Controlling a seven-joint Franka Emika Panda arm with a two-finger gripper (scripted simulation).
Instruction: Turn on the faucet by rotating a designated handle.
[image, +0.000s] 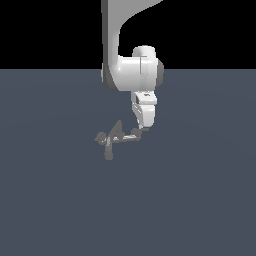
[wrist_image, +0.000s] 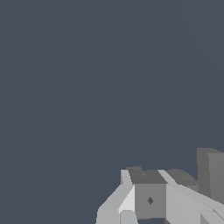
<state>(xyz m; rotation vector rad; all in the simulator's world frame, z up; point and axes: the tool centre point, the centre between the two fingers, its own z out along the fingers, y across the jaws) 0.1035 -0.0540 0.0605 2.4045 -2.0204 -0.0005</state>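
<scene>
- Slate-blue flat floor (image: 200, 200) is seen under a black backdrop.
- White arm (image: 117, 35) is hung down from above, wrist bent, gripper (image: 142, 129) lowered to the handle's end.
- Faucet (image: 111, 137) is set on the floor near the scene's middle: dull grey metal, pointed peak, several prongs.
- Handle (image: 127, 137), a slim bar, is stretched toward the exterior view's right, its tip at the gripper.
- Finger spread cannot be told; grey blocky parts (wrist_image: 151, 199) are shown close in the wrist view.

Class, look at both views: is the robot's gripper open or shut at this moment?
Cannot tell. In the exterior view the gripper meets the tip of the faucet's handle, its fingers too small to separate; the wrist view shows only grey blocks.
</scene>
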